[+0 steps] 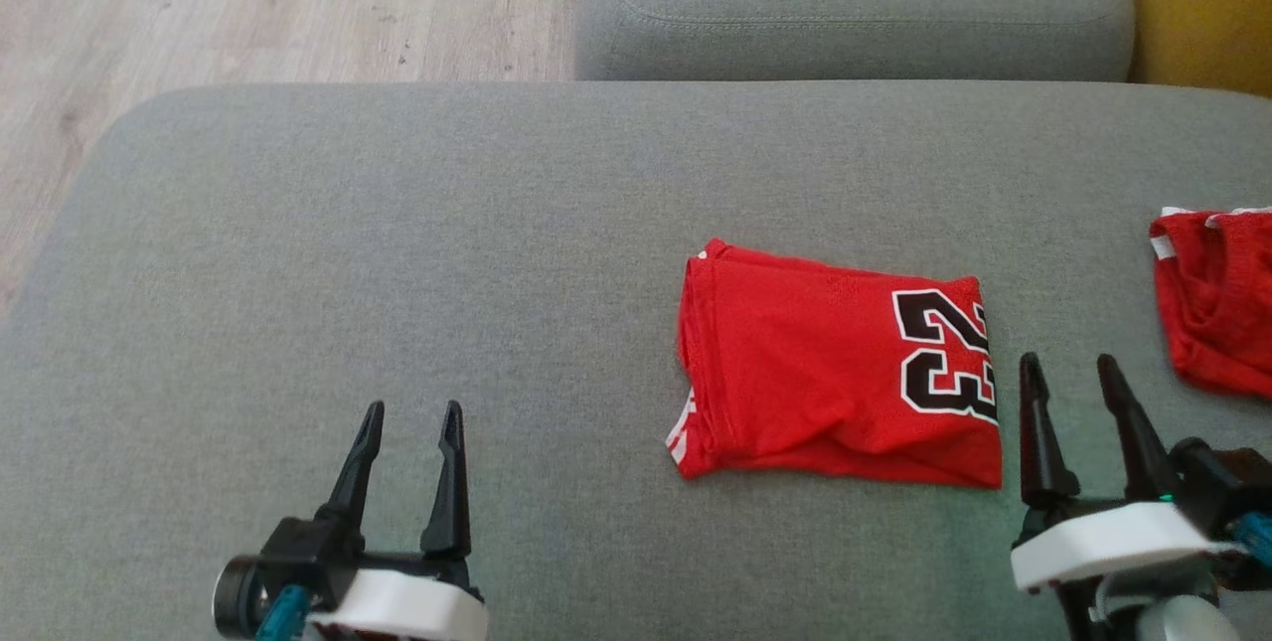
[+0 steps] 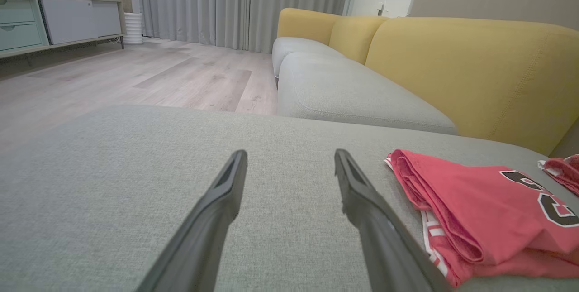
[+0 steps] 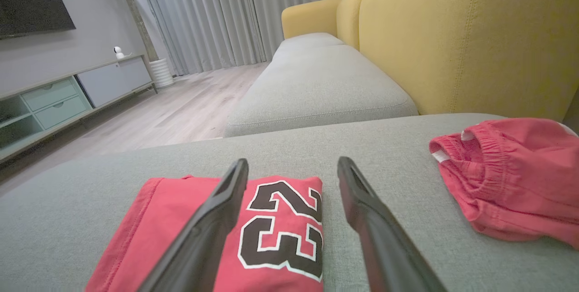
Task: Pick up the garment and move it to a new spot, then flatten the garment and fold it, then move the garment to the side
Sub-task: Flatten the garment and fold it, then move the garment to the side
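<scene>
The garment (image 1: pixel 835 373), a red jersey with a black "23", lies folded into a neat rectangle on the grey sofa cushion (image 1: pixel 397 253), right of centre. In the left wrist view the garment (image 2: pixel 488 215) sits to the lower right; in the right wrist view the garment (image 3: pixel 253 233) lies just ahead, under my left finger. My left gripper (image 1: pixel 410 414) hovers open over bare cushion, well left of the jersey. Close beside the jersey's right edge my right gripper (image 1: pixel 1068 366) stands open. Both hold nothing.
A second red piece, shorts with an elastic waistband (image 1: pixel 1217 293), lies crumpled at the cushion's right edge. Another grey seat cushion (image 1: pixel 855 5) and yellow backrest (image 3: pixel 475 43) lie beyond. Wooden floor (image 1: pixel 248 5) drops off to the far left.
</scene>
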Motion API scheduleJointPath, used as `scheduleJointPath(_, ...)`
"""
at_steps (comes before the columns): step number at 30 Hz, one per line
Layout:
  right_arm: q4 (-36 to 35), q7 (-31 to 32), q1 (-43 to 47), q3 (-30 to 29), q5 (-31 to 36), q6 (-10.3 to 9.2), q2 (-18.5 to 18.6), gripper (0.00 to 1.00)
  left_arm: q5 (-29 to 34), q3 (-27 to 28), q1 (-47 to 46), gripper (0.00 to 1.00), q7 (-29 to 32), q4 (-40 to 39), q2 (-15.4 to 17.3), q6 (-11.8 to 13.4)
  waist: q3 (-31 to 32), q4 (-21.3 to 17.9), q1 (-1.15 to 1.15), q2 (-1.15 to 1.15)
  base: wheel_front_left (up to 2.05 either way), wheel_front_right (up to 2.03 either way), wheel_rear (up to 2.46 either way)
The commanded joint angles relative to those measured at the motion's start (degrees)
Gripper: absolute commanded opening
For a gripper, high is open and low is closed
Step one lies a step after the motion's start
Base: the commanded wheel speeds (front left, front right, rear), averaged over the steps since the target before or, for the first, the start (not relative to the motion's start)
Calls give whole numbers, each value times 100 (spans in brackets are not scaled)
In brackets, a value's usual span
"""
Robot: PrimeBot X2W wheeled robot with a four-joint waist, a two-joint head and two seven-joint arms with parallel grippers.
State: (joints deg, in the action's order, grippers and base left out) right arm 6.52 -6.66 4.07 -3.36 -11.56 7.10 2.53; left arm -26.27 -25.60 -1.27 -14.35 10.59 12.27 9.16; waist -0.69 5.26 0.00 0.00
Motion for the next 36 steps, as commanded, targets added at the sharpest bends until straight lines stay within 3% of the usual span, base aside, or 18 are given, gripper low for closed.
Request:
scheduleJointPath(1,-167,-76,-130,170,48,39,35,100,-62,236,-142,100,-40,-160,83,40,1,1,0,0,0,0,0)
scheduleJointPath(19,-104,275,-273,156,-40,39,35,100,-95,168,-215,100,-15,-206,102,75,-144,69,0,0,0,0,0)
scheduleJointPath(23,-79,798,-655,-3,25,39,35,100,-81,159,-294,100,-21,-209,79,74,-280,121,0,0,0,0,0)
scheduleJointPath(31,232,2556,-1420,-344,301,39,35,100,-34,165,-439,100,-43,-193,-5,45,-600,372,0,0,0,0,0)
scheduleJointPath(36,512,3180,-1558,-595,390,39,115,100,10,163,-495,100,-53,-129,-62,7,-768,575,0,0,0,0,0)
